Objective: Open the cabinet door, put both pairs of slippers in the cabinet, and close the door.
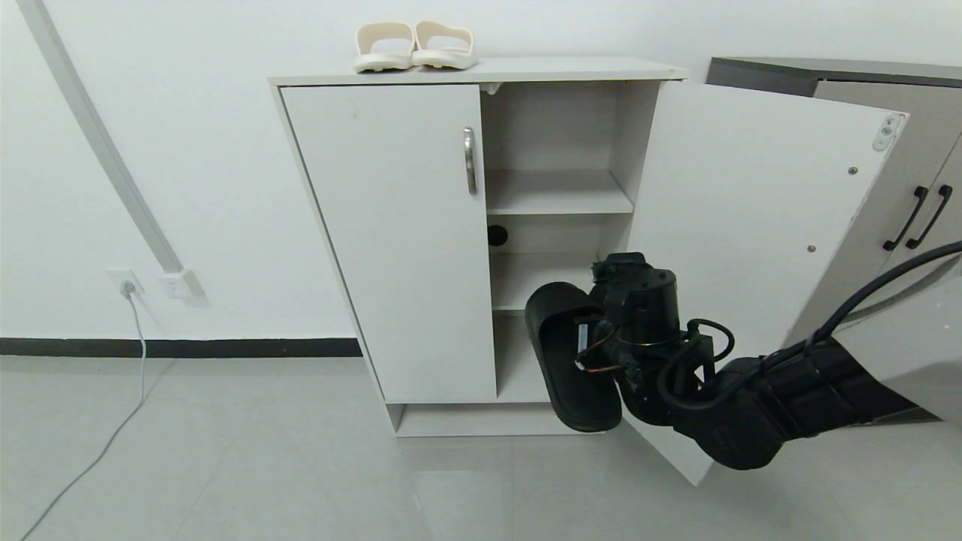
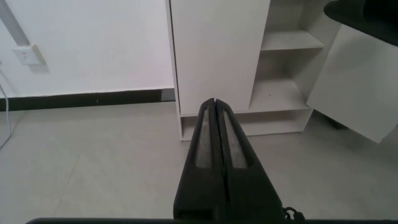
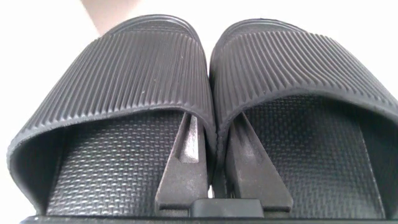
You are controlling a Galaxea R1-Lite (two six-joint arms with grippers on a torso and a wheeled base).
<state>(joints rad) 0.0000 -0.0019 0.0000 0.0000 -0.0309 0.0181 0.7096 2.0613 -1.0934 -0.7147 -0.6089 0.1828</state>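
Note:
My right gripper (image 1: pixel 594 330) is shut on a pair of black slippers (image 1: pixel 569 355), held on edge in front of the cabinet's open right side, level with the lower shelf. In the right wrist view the fingers (image 3: pixel 186 163) pinch the inner edges of the two black slippers (image 3: pixel 149 93) together. A pair of beige slippers (image 1: pixel 415 45) lies on top of the white cabinet (image 1: pixel 481 71). The right door (image 1: pixel 751 225) is swung wide open; the left door (image 1: pixel 391 240) is closed. My left gripper (image 2: pixel 214 134) is shut, empty, low above the floor, pointing at the cabinet (image 2: pixel 217 56).
The open half has bare shelves (image 1: pixel 556 194). A grey cabinet (image 1: pixel 887 150) stands right behind the open door. A wall socket with a cable (image 1: pixel 128 289) is at the left; tiled floor (image 1: pixel 225 466) spreads in front.

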